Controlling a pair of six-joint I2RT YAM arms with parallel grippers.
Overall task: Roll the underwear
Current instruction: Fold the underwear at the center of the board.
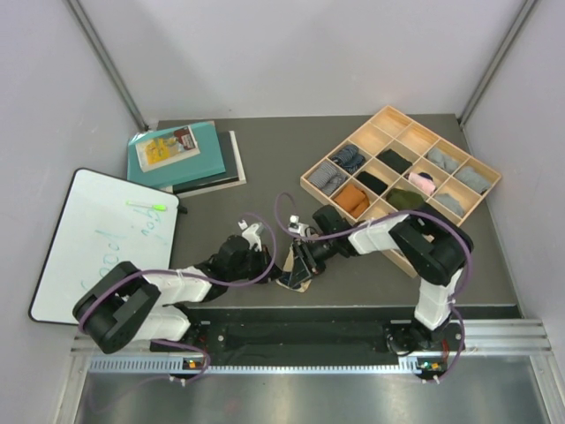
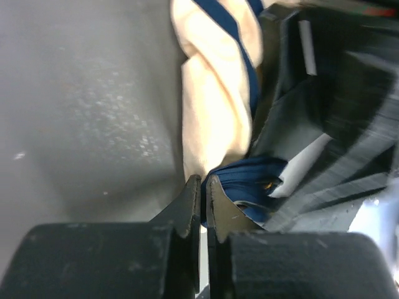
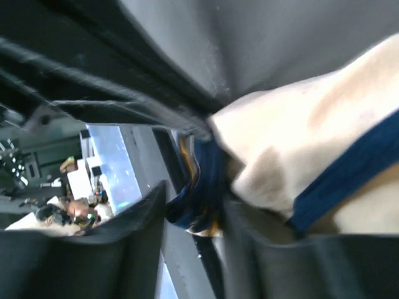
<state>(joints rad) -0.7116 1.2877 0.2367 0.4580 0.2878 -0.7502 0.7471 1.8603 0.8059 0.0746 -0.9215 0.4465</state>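
While both arms reach low and inward along the near edge of the table [image 1: 274, 150], the left gripper [image 2: 202, 184], jaws narrowed to a sliver, pinches the hem of the beige pair [image 2: 215, 106], and the right gripper [image 3: 194, 205] opens at a bunched, navy-edged fold of it. The cloth lies twisted and crumpled between them at mid near edge, apart from the wooden tray [image 1: 344, 144].
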